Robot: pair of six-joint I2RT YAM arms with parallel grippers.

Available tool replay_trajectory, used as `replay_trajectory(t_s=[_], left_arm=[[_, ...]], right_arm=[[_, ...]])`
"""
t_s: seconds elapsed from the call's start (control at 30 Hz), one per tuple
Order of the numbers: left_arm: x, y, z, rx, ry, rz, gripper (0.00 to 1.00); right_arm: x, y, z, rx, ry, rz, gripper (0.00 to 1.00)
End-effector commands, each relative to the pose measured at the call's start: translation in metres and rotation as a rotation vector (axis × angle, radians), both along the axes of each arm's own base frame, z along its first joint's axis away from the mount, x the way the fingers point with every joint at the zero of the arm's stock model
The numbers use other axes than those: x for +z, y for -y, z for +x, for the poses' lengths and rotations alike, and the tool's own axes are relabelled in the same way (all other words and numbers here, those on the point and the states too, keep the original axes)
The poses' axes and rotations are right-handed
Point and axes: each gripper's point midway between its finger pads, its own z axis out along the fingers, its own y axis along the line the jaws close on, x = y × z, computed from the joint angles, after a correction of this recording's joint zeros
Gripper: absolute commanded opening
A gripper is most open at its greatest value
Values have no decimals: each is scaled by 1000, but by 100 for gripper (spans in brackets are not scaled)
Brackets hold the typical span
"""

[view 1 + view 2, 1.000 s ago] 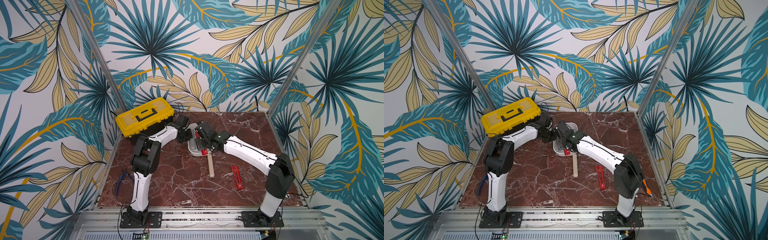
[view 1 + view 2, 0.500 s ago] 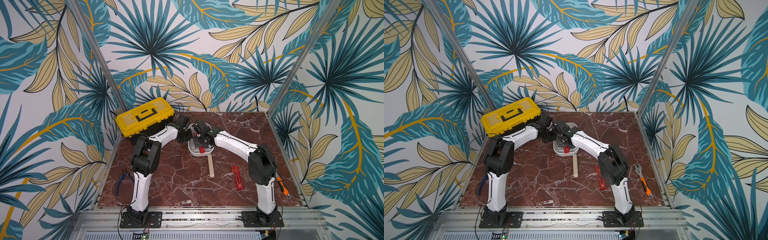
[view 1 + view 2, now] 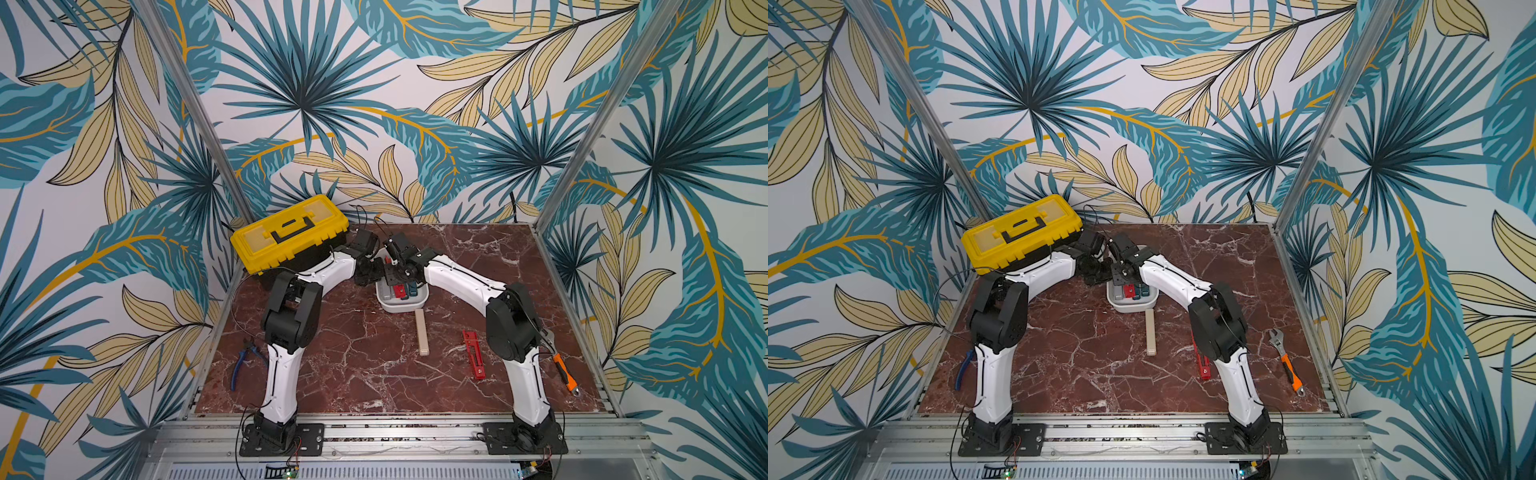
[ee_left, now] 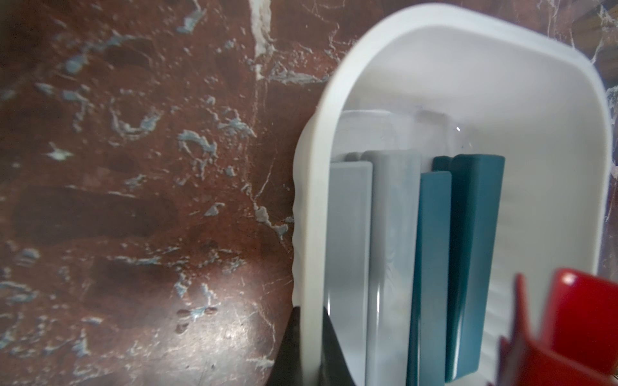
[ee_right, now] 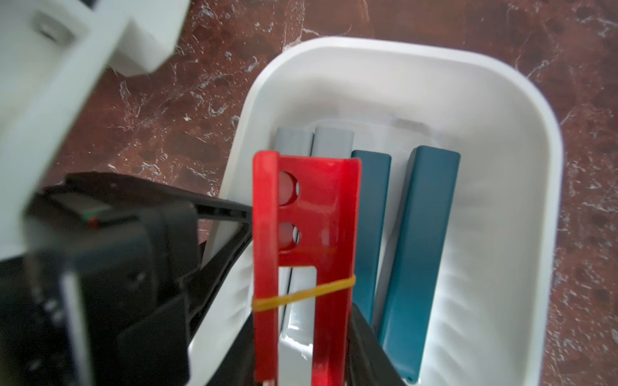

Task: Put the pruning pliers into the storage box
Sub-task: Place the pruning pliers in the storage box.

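Red-brown marble table (image 3: 374, 374), with a yellow toolbox (image 3: 286, 237) at its far left corner. Near the middle, a white storage box (image 3: 401, 308), its side wall pinched between the pressed-together jaws of the left gripper (image 4: 309, 347). Inside, grey pruning pliers (image 5: 314, 140) and teal pruning pliers (image 5: 421, 234), side by side. Over them, red pruning pliers (image 5: 301, 217) clamped in the right gripper (image 5: 301, 361). Probably mid-placement; next, lowering flat and letting go. Out on the table, beige pruning pliers (image 3: 422, 332) and a second red pair (image 3: 473, 355).

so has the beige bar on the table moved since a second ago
No. The beige bar still lies just in front of the storage box, same gap.
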Motion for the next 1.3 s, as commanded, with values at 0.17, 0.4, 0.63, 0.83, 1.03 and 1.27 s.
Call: replay_trajectory(t_s=[0.17, 0.4, 0.63, 0.83, 1.03, 1.27], left_arm=[[54, 11, 14, 9, 127, -85, 0], [55, 11, 15, 13, 130, -89, 0], [54, 12, 15, 11, 130, -90, 0], [53, 15, 17, 5, 131, -99, 0], [51, 15, 17, 3, 126, -95, 0], [50, 14, 17, 7, 124, -90, 0]], right_arm=[[-7, 0, 5, -44, -14, 8, 27], [-10, -10, 10, -54, -25, 37, 27], [-25, -13, 10, -61, -53, 30, 27], [-26, -18, 10, -55, -59, 50, 27], [-34, -21, 12, -55, -69, 54, 27], [-42, -24, 13, -60, -85, 51, 28]])
